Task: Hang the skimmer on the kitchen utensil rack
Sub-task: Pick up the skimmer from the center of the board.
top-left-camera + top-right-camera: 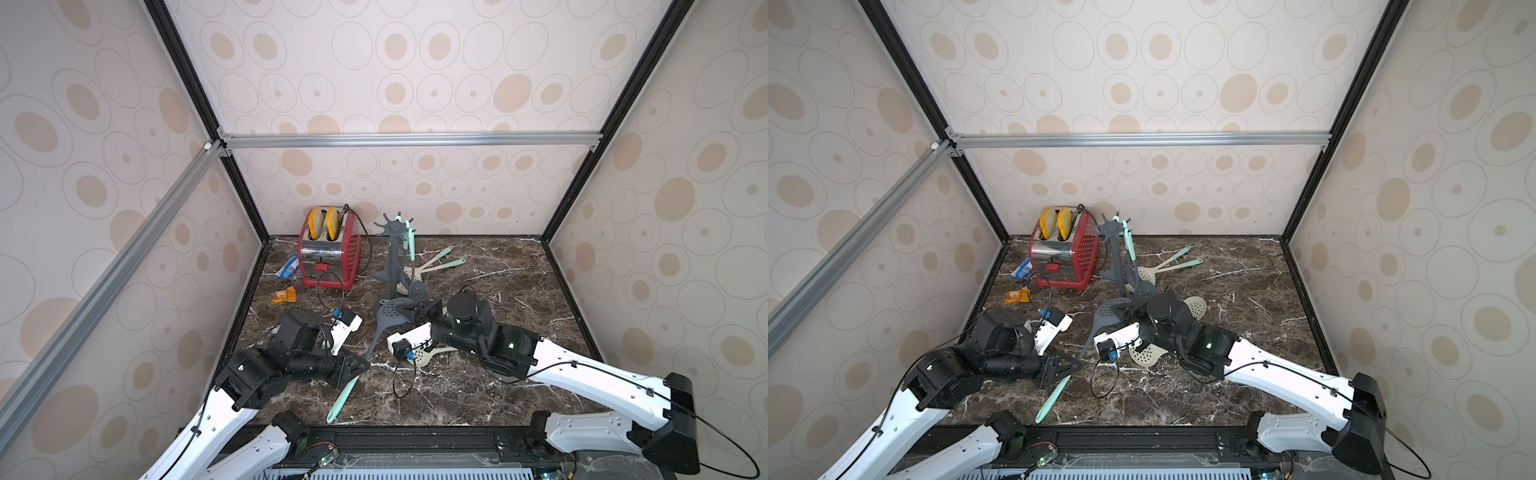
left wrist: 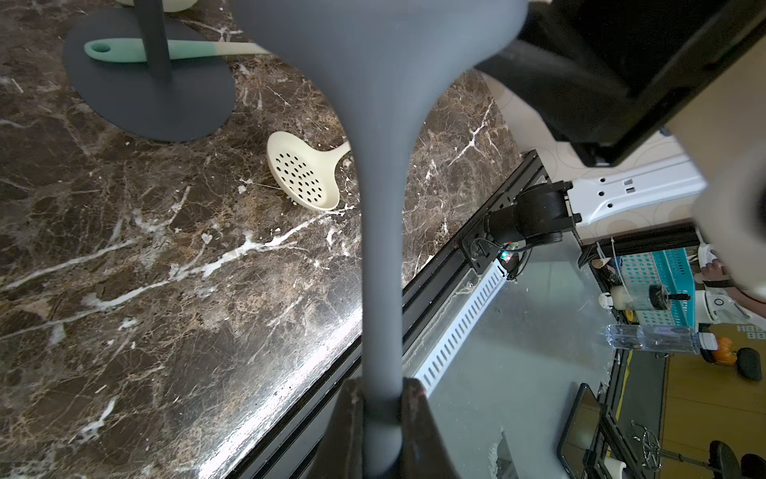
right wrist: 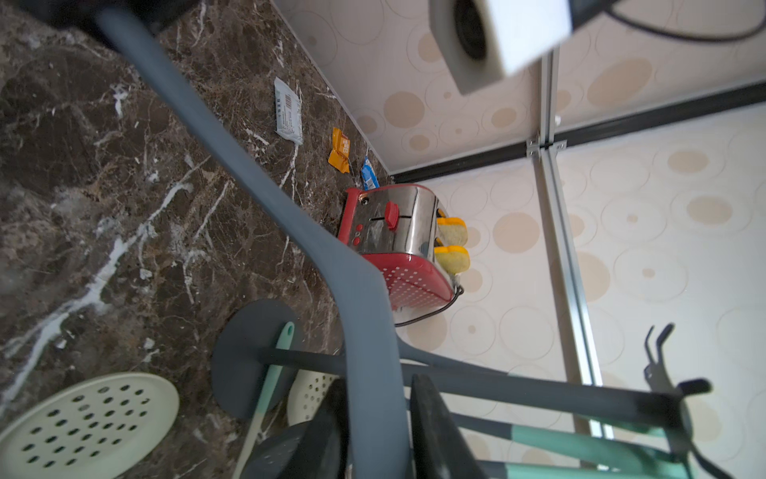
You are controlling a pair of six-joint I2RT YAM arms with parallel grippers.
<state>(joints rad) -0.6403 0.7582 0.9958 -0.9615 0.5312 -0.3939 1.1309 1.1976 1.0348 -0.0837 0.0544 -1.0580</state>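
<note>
The skimmer (image 1: 390, 311) is dark grey with a perforated head and a teal handle end; it is held tilted above the marble table in both top views (image 1: 1106, 313). My left gripper (image 1: 360, 368) (image 1: 1073, 365) is shut on its grey handle (image 2: 381, 249), with the jaws pinching it (image 2: 381, 414). My right gripper (image 1: 409, 311) (image 3: 377, 414) is closing on the skimmer's head edge (image 3: 364, 331), just in front of the kitchen utensil rack (image 1: 392, 249) (image 1: 1113, 253). The rack's pole (image 3: 497, 385) and round base (image 2: 149, 95) stand close behind the head.
A teal-handled utensil (image 1: 409, 243) and a dark slotted one (image 1: 417, 291) hang on the rack. Cream skimmers lie behind it (image 1: 417, 270) and under my right arm (image 1: 428, 355). A red toaster (image 1: 328, 253) stands at the back left, with snack packets (image 1: 283, 296) beside it.
</note>
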